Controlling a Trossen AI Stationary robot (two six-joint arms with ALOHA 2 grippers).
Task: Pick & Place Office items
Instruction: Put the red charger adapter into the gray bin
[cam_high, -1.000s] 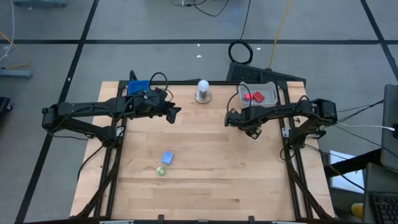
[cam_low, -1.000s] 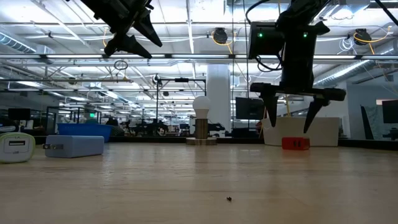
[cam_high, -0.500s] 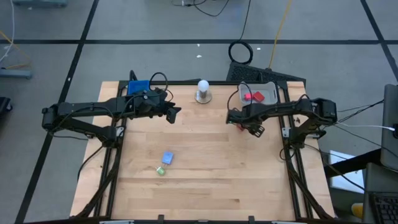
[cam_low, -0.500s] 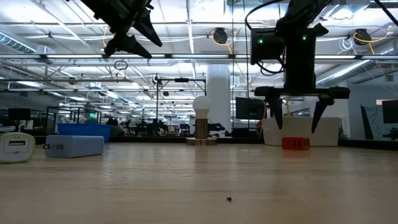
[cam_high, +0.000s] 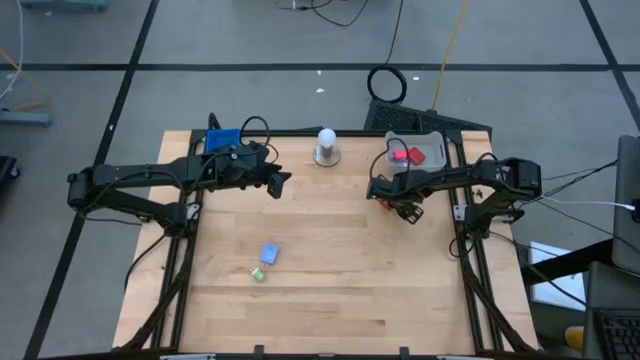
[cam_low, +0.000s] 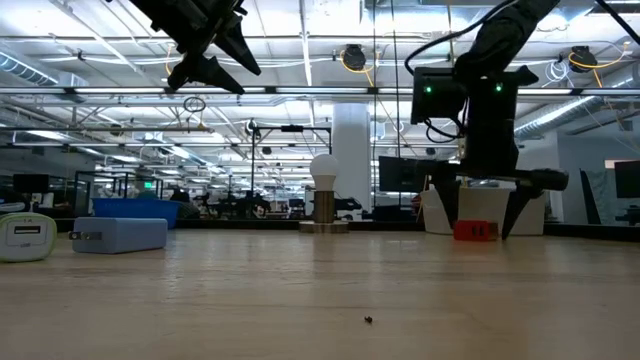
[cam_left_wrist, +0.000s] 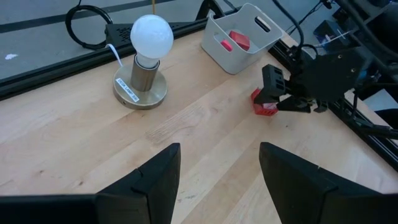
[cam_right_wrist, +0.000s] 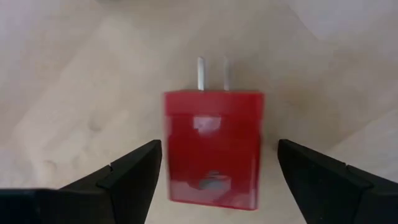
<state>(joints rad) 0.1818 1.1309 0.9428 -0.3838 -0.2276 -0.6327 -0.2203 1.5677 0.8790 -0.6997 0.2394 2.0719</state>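
Note:
A red plug charger (cam_right_wrist: 213, 146) lies flat on the wooden table, its two prongs pointing away from the wrist camera. My right gripper (cam_low: 478, 228) points down over it, open, with one finger on each side of the charger (cam_low: 474, 230) and gaps between them, tips close to the table. My left gripper (cam_high: 280, 183) hangs high over the table's far left part, open and holding nothing. A light-blue block (cam_high: 269, 254) and a green bit (cam_high: 259, 273) lie on the table nearer the front.
A grey tray (cam_high: 436, 140) holding red pieces stands at the far right, just behind my right gripper. A white bulb on a round base (cam_high: 327, 145) stands at the far middle, and a blue tray (cam_high: 222, 138) at the far left.
My right gripper has sunk toward the table, shifting a little sideways, so that its open fingers now straddle the red charger. The charger has not moved.

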